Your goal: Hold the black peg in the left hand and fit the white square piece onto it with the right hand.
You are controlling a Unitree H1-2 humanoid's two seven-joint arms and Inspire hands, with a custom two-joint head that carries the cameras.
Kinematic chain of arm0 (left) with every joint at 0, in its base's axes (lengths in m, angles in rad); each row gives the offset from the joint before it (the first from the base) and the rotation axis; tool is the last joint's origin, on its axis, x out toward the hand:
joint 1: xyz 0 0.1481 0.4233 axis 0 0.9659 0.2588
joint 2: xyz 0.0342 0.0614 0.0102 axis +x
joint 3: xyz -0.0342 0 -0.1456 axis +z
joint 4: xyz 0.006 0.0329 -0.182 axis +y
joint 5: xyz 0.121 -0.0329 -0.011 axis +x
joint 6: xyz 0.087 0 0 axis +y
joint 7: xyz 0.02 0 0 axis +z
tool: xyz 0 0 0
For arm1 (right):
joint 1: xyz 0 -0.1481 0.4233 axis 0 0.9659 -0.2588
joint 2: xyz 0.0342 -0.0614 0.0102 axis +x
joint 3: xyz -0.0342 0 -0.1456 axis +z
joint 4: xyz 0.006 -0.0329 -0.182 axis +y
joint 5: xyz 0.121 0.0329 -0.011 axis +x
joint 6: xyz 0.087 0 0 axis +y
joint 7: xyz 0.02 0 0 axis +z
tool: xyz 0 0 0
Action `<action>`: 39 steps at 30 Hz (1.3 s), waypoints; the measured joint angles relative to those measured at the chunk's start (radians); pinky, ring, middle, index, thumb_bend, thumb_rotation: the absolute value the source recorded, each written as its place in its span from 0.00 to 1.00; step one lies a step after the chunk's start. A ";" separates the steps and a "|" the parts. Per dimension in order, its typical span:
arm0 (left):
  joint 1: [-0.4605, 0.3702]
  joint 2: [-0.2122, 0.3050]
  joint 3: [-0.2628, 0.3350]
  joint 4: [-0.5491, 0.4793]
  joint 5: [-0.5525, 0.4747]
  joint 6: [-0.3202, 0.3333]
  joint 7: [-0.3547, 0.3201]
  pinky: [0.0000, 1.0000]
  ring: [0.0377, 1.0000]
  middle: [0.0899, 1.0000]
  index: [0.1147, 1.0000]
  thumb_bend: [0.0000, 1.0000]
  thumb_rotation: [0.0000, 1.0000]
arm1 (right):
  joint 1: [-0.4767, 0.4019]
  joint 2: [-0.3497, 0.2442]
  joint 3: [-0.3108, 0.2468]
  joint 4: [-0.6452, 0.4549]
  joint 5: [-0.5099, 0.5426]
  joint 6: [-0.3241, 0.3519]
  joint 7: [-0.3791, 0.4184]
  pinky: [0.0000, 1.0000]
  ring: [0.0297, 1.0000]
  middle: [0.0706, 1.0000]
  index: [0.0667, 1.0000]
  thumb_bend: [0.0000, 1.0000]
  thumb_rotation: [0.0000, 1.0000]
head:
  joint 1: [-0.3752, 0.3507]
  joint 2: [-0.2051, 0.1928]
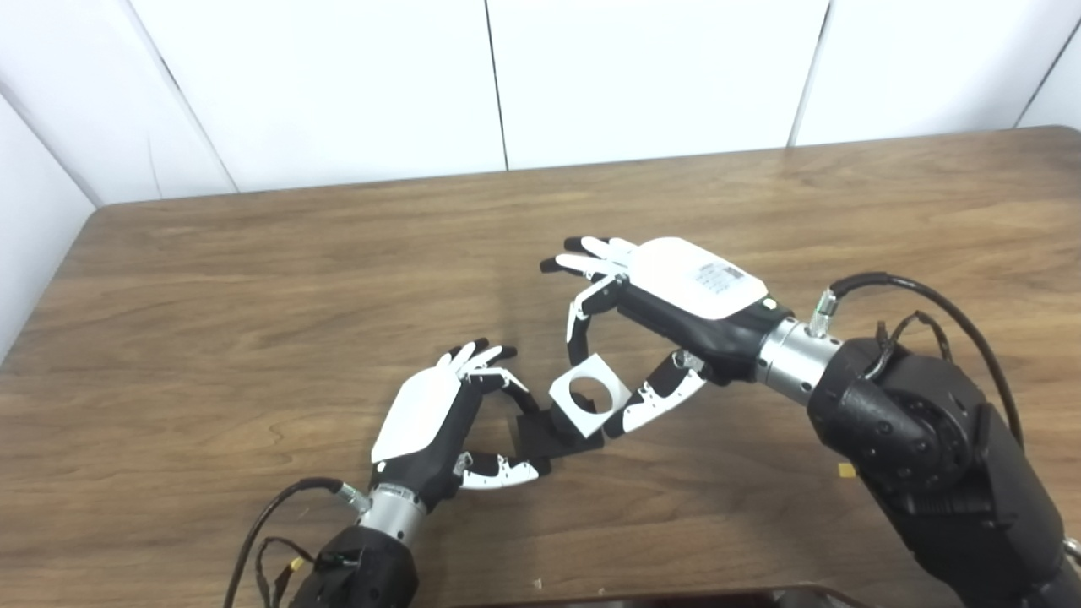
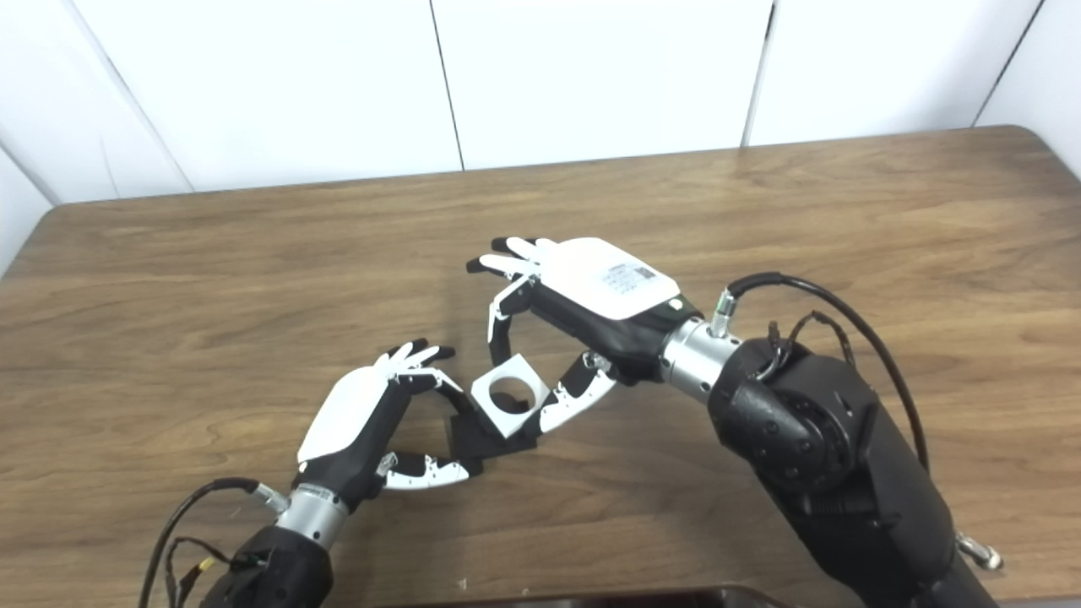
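Observation:
My left hand [image 1: 448,418] holds the black peg piece [image 1: 540,435] between thumb and fingers, its flat black base just above the table. The white square piece [image 1: 589,395], with a round hole through it, is pinched between the thumb and a finger of my right hand [image 1: 667,308]. It is tilted on one corner and sits right against the black piece, partly covering the peg itself. Whether the peg is inside the hole cannot be told. In the right eye view the white square [image 2: 510,394] overlaps the black base [image 2: 486,439] the same way.
The brown wooden table [image 1: 253,295] stretches on all sides of the hands. White wall panels [image 1: 338,84] rise behind its far edge. A dark edge [image 1: 676,598] shows at the bottom of the picture, close to me.

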 measured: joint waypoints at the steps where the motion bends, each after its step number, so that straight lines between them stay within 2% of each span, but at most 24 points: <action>1: 0.000 0.000 0.000 0.000 0.000 0.000 0.000 1.00 0.98 0.89 0.43 0.51 0.08 | 0.000 0.002 0.001 0.003 0.000 -0.001 0.000 0.99 1.00 0.94 0.45 0.52 0.15 | 0.002 0.002; 21: 0.001 -0.010 -0.003 0.000 -0.001 0.002 -0.003 0.99 0.98 0.90 0.43 0.51 0.08 | 0.038 0.042 0.029 0.108 -0.036 -0.077 -0.027 0.98 1.00 0.93 0.45 0.52 0.14 | -0.006 0.000; 39: 0.001 -0.010 -0.004 0.000 -0.003 0.003 -0.003 0.98 0.98 0.90 0.43 0.51 0.08 | 0.043 0.063 0.027 0.131 -0.057 -0.097 -0.052 0.98 1.00 0.94 0.45 0.53 0.14 | -0.006 0.006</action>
